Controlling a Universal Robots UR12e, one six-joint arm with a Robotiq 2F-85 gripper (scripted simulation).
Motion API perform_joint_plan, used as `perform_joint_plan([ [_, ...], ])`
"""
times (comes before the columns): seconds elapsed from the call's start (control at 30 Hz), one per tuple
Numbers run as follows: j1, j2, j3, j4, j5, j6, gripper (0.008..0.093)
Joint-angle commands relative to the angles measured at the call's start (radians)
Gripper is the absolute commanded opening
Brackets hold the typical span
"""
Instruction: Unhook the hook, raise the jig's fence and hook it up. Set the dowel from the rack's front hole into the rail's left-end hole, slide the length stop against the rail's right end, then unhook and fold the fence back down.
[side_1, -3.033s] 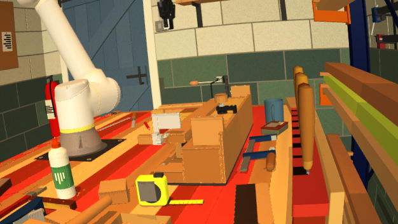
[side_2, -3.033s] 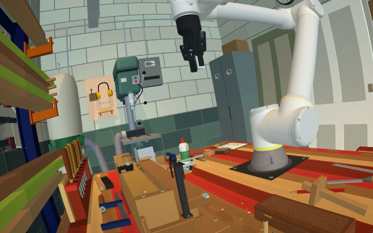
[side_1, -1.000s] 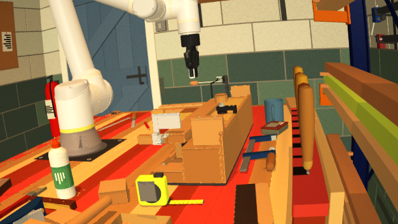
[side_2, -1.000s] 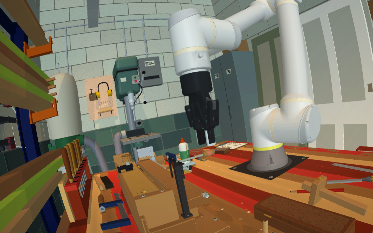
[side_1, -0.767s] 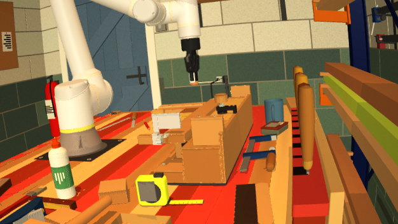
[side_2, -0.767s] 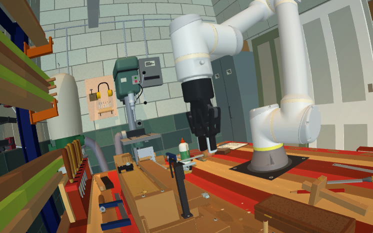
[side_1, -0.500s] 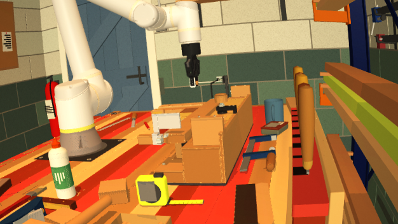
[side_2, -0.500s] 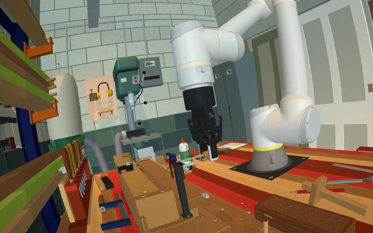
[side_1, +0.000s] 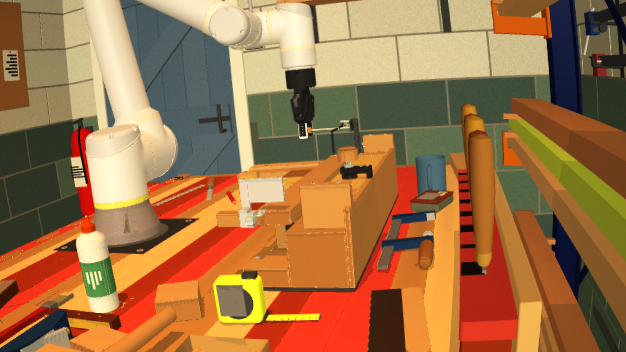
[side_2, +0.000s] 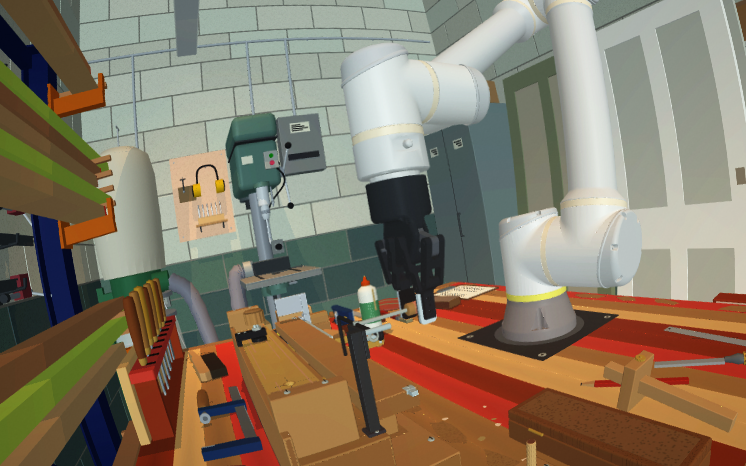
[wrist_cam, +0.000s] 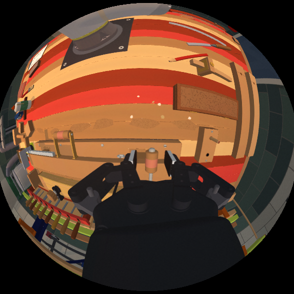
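My gripper (wrist_cam: 151, 161) is open around the wooden grip (wrist_cam: 151, 162) at the free end of the hook (side_1: 327, 129), a thin metal rod reaching out from a black post (side_2: 360, 373) that stands beside the jig (side_1: 325, 220). It holds nothing. The jig's fence (wrist_cam: 109, 149) lies folded down along the wooden rail. The black length stop (side_1: 356, 171) sits on top of the jig near its far end. The small dowel rack (wrist_cam: 207, 145) stands at the rail's right end in the wrist camera, with one dowel (wrist_cam: 214, 140) sticking out of it.
The black post rises right beside my fingers. A brown block (wrist_cam: 206, 101) and a marking gauge (wrist_cam: 208, 67) lie on the bench past the rack. A glue bottle (side_1: 96, 267), tape measure (side_1: 240, 298) and blue mug (side_1: 430, 172) stand around the jig. A chisel rack (side_1: 477, 200) lines the bench's side.
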Motion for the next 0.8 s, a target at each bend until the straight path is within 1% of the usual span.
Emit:
perform_joint_plan([
  [0.0, 0.0, 0.0, -0.001, 0.0, 0.0, 0.0, 0.0475],
  [0.63, 0.0, 0.0, -0.001, 0.0, 0.0, 0.0, 0.0095],
  [0.67, 0.0, 0.0, -0.001, 0.0, 0.0, 0.0, 0.008],
  [0.77, 0.0, 0.0, -0.001, 0.0, 0.0, 0.0, 0.008],
])
